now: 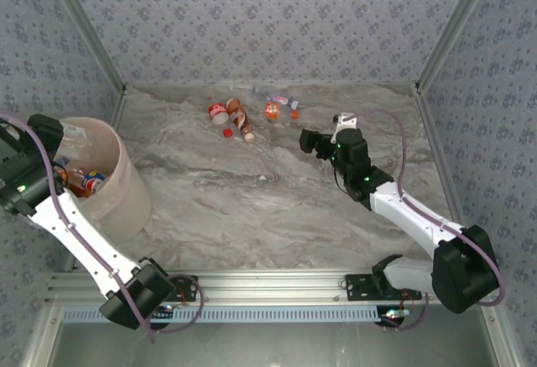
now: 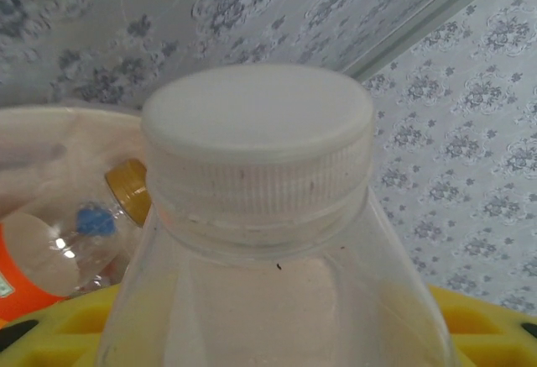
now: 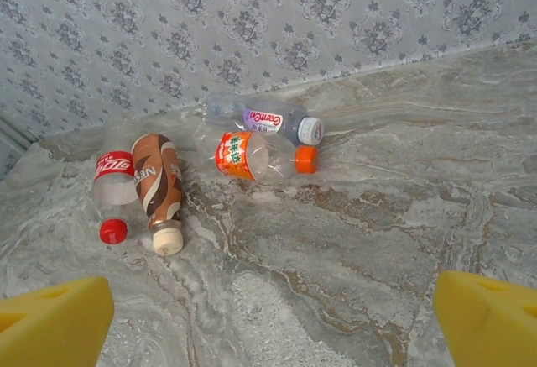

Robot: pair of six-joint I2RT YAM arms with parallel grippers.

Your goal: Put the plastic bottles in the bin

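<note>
My left gripper (image 1: 52,136) hangs over the pale pinkish bin (image 1: 126,191) at the table's left edge. In the left wrist view its yellow fingers (image 2: 491,325) are shut on a clear plastic bottle with a white cap (image 2: 260,123), which stands close in front of the camera. An orange-labelled bottle (image 2: 33,275) with a yellow cap lies inside the bin (image 2: 50,119). My right gripper (image 3: 273,325) is open above bare table, short of a group of bottles: red-labelled (image 3: 113,186), brown (image 3: 158,186), orange-labelled (image 3: 252,155) and clear with a purple label (image 3: 264,119).
The group of bottles (image 1: 243,113) lies near the back wall, with the right gripper (image 1: 315,142) just to its right. Patterned walls close the table on three sides. The marble tabletop (image 1: 252,207) stretches bare between the bin and the right arm.
</note>
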